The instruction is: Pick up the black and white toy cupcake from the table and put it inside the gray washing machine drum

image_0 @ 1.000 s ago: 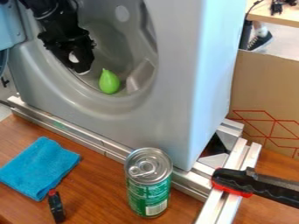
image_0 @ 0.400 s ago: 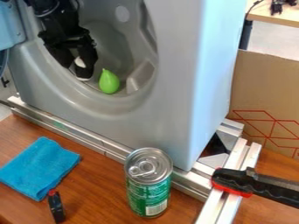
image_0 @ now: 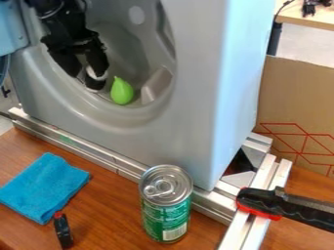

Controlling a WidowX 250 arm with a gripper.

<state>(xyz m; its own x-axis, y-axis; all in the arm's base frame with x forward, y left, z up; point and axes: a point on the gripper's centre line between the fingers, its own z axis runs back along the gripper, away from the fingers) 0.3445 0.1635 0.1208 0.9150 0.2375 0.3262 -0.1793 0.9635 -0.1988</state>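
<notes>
Well, the small object (image_0: 95,83) looks white above and dark below.

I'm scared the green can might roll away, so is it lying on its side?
No, the green can stands upright on the wooden table, with its round top facing up.

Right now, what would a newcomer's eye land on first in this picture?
Probably the bright green pear shape, low in the gray machine's round hollow, just right of the black gripper and a small black-and-white object. Next, the blue cloth at lower left and the green can standing at bottom center.
</notes>
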